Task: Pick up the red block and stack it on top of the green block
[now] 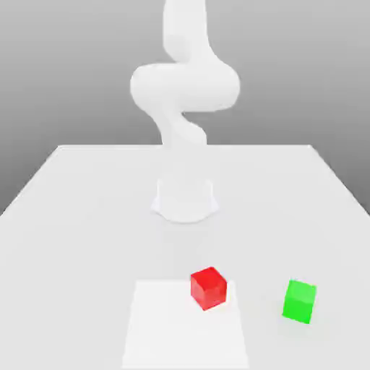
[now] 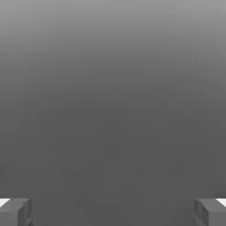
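The red block (image 1: 208, 287) sits on the table near the front, at the corner of a paler square patch. On the exterior view's right of it, a short gap away, stands the green block (image 1: 299, 300). In the hand view my gripper (image 2: 113, 212) is open, its grey fingertips (image 2: 15, 211) set wide apart with nothing between them and plain grey background beyond. The white arm (image 1: 184, 87) rises from its base behind the blocks and leaves the exterior view at the top.
The arm's round base (image 1: 184, 199) stands mid-table behind the blocks. A paler square patch (image 1: 181, 332) lies on the white table (image 1: 72, 217) at the front. The table's edges run along the back and both sides.
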You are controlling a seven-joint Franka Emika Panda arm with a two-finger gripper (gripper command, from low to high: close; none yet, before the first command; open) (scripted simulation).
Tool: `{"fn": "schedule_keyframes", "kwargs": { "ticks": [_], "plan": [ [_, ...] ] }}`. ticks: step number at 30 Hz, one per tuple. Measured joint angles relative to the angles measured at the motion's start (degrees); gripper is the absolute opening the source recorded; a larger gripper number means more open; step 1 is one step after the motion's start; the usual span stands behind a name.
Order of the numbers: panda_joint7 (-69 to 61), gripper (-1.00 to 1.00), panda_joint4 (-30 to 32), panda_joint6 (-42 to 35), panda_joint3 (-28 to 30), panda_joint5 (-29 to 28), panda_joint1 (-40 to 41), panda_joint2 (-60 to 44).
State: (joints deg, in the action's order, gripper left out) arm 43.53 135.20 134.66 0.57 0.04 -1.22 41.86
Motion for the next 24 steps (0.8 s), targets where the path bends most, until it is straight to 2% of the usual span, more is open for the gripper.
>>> {"fn": "schedule_keyframes", "kwargs": {
  "ticks": [17,24],
  "plan": [
    [-19.21,0.0,27.68,24.85,2.13,-0.29,-8.11,-35.61],
    [-21.81,0.0,27.71,37.86,0.69,1.28,-7.6,-51.44]
  ]
}}
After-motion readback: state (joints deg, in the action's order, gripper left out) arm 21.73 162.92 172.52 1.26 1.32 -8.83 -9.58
